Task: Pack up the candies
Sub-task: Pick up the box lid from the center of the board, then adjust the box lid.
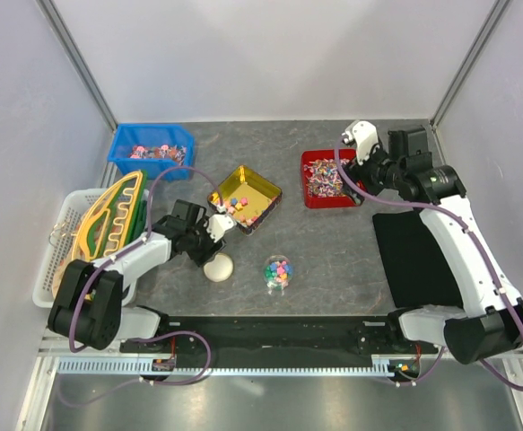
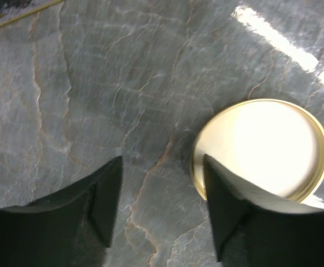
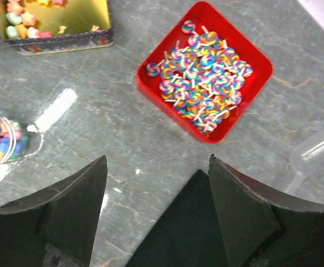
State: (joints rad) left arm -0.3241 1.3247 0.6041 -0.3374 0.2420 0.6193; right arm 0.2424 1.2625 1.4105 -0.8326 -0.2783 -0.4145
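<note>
As seen from overhead, candies (image 1: 279,268): mixed colours, some in a clear jar (image 1: 269,280) mid-table (image 1: 333,242), more in one corner of a gold tin (image 1: 252,186) behind it.
Lid (image 1: 218,267): cream, lying flat, left of the jar and apart from it.
Red bin (image 1: 307,182): swirled sweets, right of the tin.
Left wrist view, my left gripper (image 2: 162,161): jaws partly spread, bare table and the lid's near edge between them; one finger overlaps the lid's rim, and I cannot tell if it touches.
Right wrist view, my right gripper (image 3: 157,160): jaws wide, empty, above a black mat (image 3: 173,222); red bin ahead, jar at the left edge, tin top left.
</note>
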